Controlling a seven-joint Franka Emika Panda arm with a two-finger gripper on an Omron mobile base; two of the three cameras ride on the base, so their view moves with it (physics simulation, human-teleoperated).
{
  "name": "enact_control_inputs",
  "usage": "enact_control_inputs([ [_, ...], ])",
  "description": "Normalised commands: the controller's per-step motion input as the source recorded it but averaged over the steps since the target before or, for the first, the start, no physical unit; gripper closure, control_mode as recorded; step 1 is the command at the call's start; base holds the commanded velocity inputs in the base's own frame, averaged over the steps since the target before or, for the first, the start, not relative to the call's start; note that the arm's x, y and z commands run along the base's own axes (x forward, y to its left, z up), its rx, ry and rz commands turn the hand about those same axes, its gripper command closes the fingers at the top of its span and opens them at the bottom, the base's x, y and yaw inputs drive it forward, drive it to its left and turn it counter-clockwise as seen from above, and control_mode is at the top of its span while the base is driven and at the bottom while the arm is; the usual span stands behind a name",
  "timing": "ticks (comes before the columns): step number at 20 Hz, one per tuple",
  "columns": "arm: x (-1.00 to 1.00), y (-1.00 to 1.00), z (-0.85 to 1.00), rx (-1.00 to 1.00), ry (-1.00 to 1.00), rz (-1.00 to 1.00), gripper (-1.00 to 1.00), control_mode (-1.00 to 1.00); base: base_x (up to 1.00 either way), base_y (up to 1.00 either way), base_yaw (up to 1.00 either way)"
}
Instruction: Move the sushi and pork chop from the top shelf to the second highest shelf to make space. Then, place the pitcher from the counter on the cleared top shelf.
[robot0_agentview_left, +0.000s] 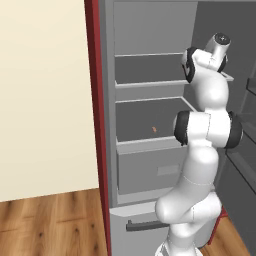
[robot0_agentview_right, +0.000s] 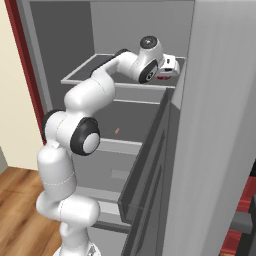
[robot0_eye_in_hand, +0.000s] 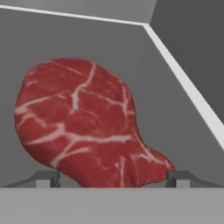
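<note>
Red marbled chop (robot0_eye_in_hand: 85, 127) lies flat on the top shelf (robot0_eye_in_hand: 183, 131), and the gripper (robot0_eye_in_hand: 113, 178) straddles it with jaws spread, unclenched, poised to grasp.

- The pork chop (robot0_eye_in_hand: 83, 127) is coloured deep red, veined with white marbling.
- The top shelf (robot0_eye_in_hand: 175, 131) is rendered flat grey, edged by a pale rim at upper right.

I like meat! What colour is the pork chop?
Red with white marbled streaks; the pork chop shows best in the hand view.
</note>
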Motion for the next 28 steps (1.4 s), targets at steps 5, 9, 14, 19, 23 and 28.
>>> enact_control_inputs([
  [5,0.07,0.00,-0.39,-0.05,0.00,0.00,1.00,-1.00,0.00,0.00,0.00],
  [9,0.00,0.00,-0.47,-0.03,0.00,0.01,1.00,-1.00,0.00,0.00,0.00],
  [14,0.00,0.00,-0.49,-0.01,0.00,0.14,1.00,-1.00,0.00,0.00,0.00],
  [19,-0.01,0.00,-0.56,0.00,-0.13,0.25,1.00,-1.00,0.00,0.00,0.00],
  [23,0.00,0.00,-0.30,0.00,-0.05,0.25,1.00,-1.00,0.00,0.00,0.00],
  [28,0.00,0.10,0.06,0.00,0.11,0.21,1.00,-1.00,0.00,0.00,0.00],
])
